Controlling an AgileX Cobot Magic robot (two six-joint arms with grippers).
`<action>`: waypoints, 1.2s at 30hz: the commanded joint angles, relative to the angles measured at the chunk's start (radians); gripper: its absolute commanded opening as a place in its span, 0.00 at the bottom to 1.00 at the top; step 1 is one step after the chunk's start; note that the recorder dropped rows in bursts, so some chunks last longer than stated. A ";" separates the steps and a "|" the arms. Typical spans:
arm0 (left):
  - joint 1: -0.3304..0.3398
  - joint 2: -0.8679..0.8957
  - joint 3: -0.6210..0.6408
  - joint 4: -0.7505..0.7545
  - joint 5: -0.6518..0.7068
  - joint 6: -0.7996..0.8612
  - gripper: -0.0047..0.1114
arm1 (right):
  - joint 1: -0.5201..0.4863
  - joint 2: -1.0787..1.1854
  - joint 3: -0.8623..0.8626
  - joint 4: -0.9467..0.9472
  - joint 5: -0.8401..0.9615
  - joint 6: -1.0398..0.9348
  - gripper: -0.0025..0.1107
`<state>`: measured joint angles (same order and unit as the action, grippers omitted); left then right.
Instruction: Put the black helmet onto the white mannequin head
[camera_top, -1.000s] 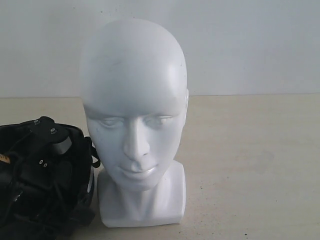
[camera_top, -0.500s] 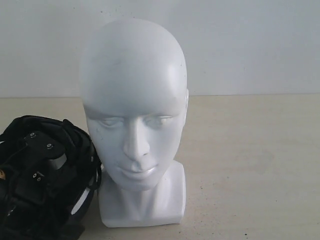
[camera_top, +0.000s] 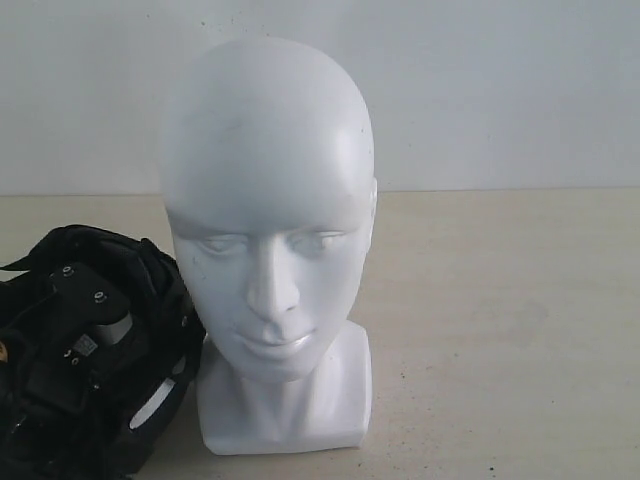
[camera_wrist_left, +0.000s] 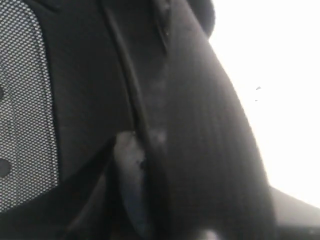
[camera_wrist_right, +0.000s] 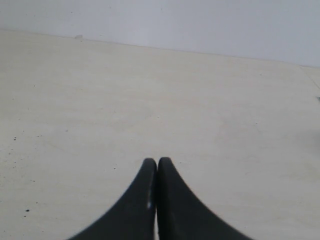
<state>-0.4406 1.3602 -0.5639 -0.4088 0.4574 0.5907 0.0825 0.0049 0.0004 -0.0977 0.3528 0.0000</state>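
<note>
The white mannequin head (camera_top: 265, 200) stands upright on its blocky base mid-table, facing the exterior camera. The black helmet (camera_top: 155, 275) lies at its left, touching the base, its opening turned to the camera. My left gripper (camera_top: 100, 335) reaches into that opening. In the left wrist view the helmet (camera_wrist_left: 210, 150) fills most of the frame, blurred, with mesh lining (camera_wrist_left: 25, 100) to one side. Its rim runs between the jaws of the left gripper (camera_wrist_left: 150, 195), and a pale finger pad (camera_wrist_left: 127, 170) presses on it. My right gripper (camera_wrist_right: 157, 162) is shut and empty, above bare table.
The beige table (camera_top: 480, 300) stretches to the right of the head, with a white wall (camera_top: 500, 90) behind. The right wrist view holds only table (camera_wrist_right: 150, 90) and wall. The helmet and left arm run off the exterior view's lower left edge.
The left gripper has pushed deeper into the helmet and its jaws have closed in on the rim. The helmet has tipped and shifted slightly towards the head. The head has not moved.
</note>
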 joint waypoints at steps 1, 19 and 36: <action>0.001 0.000 0.004 0.001 0.063 -0.066 0.08 | -0.004 -0.005 0.000 -0.005 -0.012 0.000 0.02; 0.001 -0.505 0.004 -0.148 0.093 -0.172 0.08 | -0.004 -0.005 0.000 -0.005 -0.012 0.000 0.02; 0.001 -0.865 -0.094 -0.142 0.100 -0.282 0.08 | -0.004 -0.005 0.000 -0.005 -0.005 0.000 0.02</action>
<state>-0.4387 0.5314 -0.6071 -0.5547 0.6448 0.2845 0.0825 0.0049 0.0004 -0.0977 0.3528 0.0000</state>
